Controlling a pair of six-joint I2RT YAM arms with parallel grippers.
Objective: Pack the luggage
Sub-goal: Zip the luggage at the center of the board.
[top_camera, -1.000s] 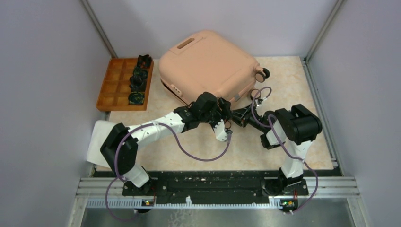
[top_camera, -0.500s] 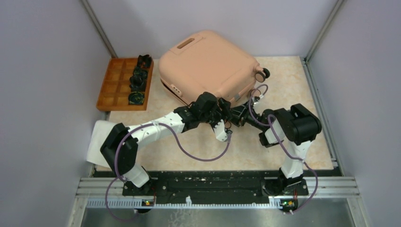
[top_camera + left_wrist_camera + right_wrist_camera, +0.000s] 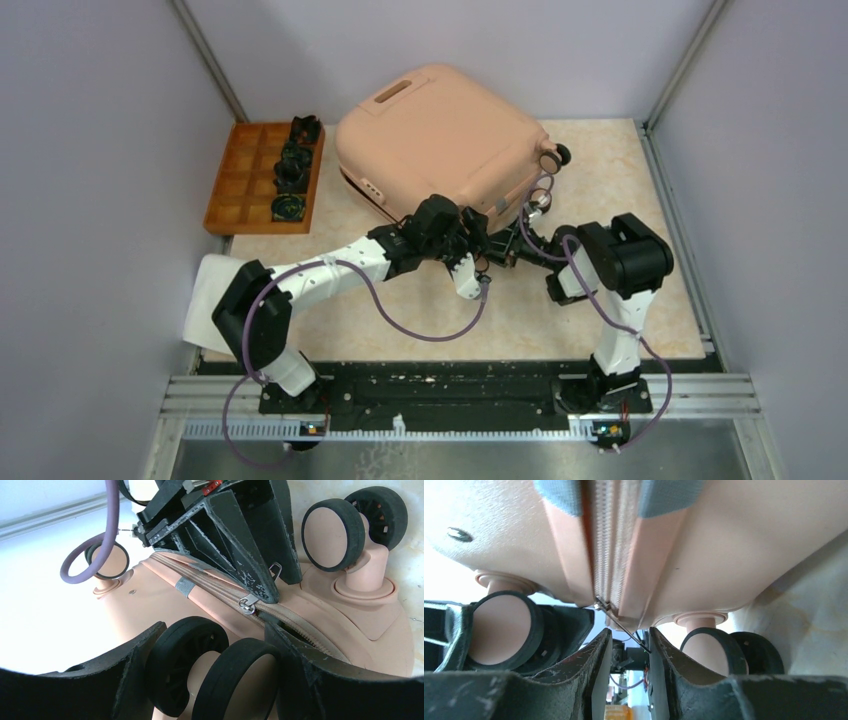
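Luggage (image 3: 440, 130), lid down: left fingers (image 3: 125, 680) clasped its wheels (image 3: 215, 665); right fingers (image 3: 579, 670) just re-narrowed around zipper pull (image 3: 247, 602), grip unclear; zipping apparently pending.

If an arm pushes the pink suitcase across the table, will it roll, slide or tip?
It would probably slide, not roll: the luggage lies flat, and its wheels stick out sideways, not beneath it. Tipping seems unlikely, because it sits broad and low. Its shell looks stiff, so it should move as one piece.
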